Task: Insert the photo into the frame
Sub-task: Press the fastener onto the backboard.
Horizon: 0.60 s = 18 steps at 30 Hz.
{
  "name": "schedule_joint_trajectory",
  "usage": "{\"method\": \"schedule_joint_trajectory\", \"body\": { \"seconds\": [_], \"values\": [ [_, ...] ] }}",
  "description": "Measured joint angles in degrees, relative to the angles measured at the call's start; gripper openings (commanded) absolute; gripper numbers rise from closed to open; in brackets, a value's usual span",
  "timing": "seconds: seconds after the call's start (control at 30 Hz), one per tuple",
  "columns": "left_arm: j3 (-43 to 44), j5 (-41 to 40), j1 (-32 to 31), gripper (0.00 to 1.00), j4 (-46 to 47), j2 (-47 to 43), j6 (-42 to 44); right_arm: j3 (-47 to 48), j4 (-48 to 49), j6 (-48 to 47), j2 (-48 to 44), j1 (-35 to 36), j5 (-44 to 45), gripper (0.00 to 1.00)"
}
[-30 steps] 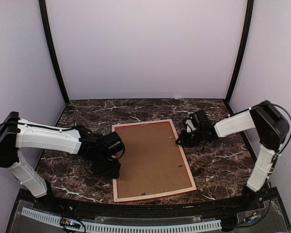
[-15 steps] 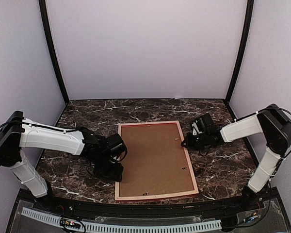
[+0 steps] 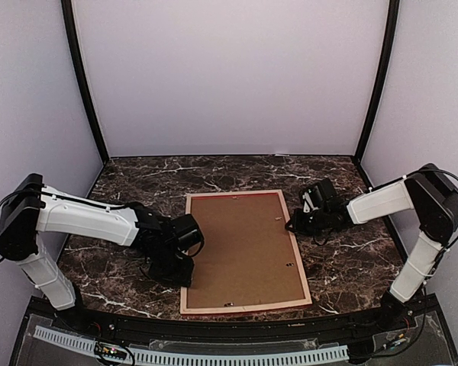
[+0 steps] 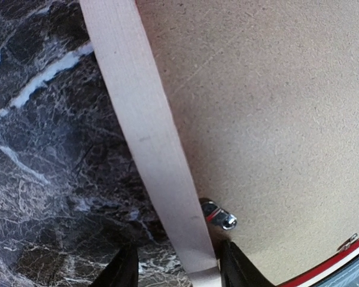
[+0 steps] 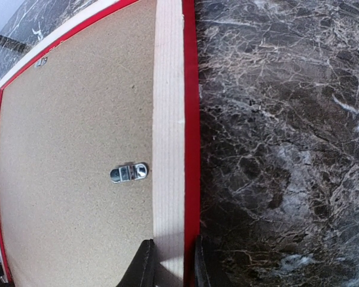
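Two hands flank the frame (image 5: 167,89), lying face down mid-table (image 3: 343,263) with its brown backing board (image 3: 240,248) up: left hand (image 4: 176,270) stands loosely astride the left rail, one finger apart from it, while right hand (image 5: 172,263) pinches the right rail narrowly.

Lab-style test booth (bare, purpose-built), plain pale walls (image 3: 229,76), black corner posts (image 3: 84,84), marble-look tabletop (image 3: 137,171), white robot arms (image 3: 84,217)

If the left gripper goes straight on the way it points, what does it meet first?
Most likely the frame: its pale left rail lies between the open jaws, though depth is unclear.
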Motion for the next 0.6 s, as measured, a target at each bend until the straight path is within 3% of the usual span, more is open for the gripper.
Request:
{"method": "schedule_joint_trajectory", "body": {
  "seconds": [0.6],
  "values": [
    [7.0,-6.9,-0.3,0.46,-5.0,5.5,-0.9,0.9,-2.0,-0.4,0.0,-0.5,0.2,0.00]
  ]
}}
